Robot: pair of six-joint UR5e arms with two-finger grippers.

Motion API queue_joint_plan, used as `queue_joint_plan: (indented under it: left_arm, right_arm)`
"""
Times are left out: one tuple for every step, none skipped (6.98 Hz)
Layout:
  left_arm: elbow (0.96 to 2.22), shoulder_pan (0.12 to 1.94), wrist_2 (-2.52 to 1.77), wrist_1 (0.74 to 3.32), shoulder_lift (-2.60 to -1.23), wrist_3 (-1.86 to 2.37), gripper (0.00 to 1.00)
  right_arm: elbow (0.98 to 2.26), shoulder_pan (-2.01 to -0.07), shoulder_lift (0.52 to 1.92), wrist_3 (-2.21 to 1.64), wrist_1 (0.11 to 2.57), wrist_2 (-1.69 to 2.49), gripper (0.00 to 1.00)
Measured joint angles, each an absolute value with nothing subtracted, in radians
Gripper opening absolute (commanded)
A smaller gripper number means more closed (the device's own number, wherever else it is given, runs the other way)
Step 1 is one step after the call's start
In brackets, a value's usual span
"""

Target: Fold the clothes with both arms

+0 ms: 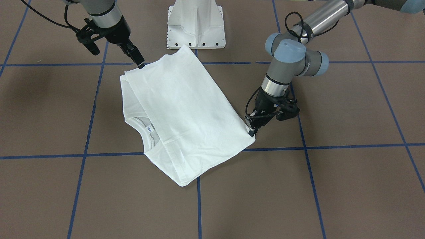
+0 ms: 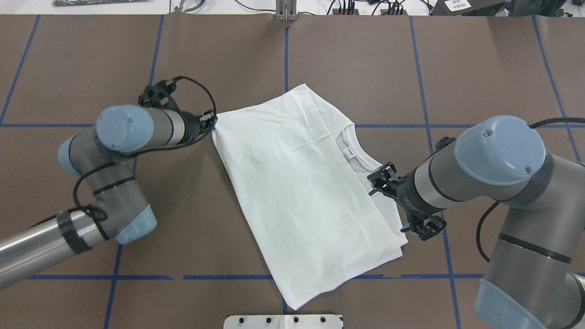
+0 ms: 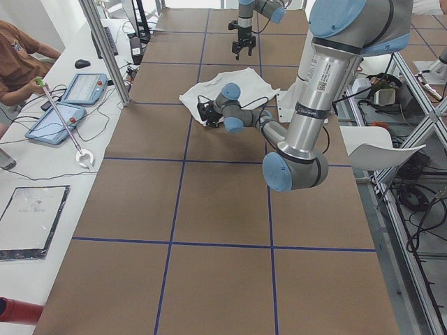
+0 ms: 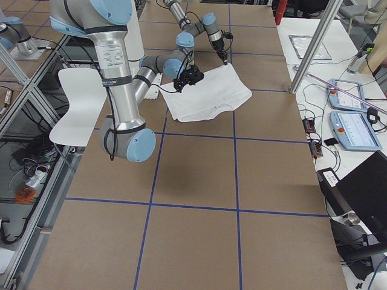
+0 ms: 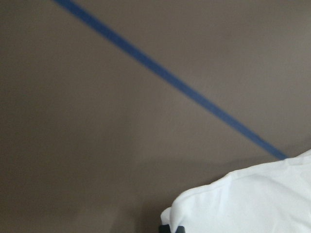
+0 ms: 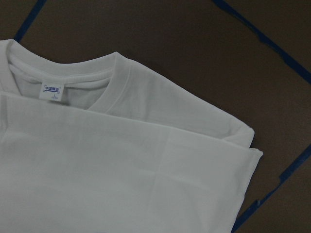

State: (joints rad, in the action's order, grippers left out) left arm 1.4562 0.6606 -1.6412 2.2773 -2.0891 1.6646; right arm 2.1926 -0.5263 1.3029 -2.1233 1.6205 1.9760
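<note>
Soft even light, blurry left-wrist view

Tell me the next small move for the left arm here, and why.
Probably keep the left gripper jaws shut and drag the corner to turn the shirt straight. The white shirt already lies folded flat on the table with its collar label showing. That gripper seems pinched on one corner at table level, while the right gripper hangs above the opposite corner, off the cloth.
</note>
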Motion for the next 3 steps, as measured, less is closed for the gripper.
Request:
queue_joint_plan:
  left_arm:
    - [1.330,0.730,-1.643,2.286,-2.186,1.629,0.00]
    - [1.200,0.774,-1.643,2.319,-2.276,1.612,0.18]
    - [1.103,0.794,-1.643,2.366,-2.332,1.606,0.48]
  right_arm:
    - [2.191,-0.527,1.302,-2.125,1.619,1.972,1.00]
    - [2.188,-0.527,1.296,-2.127,1.615,1.965,1.00]
    - [2.183,-0.527,1.279,-2.128,1.611,1.953,1.00]
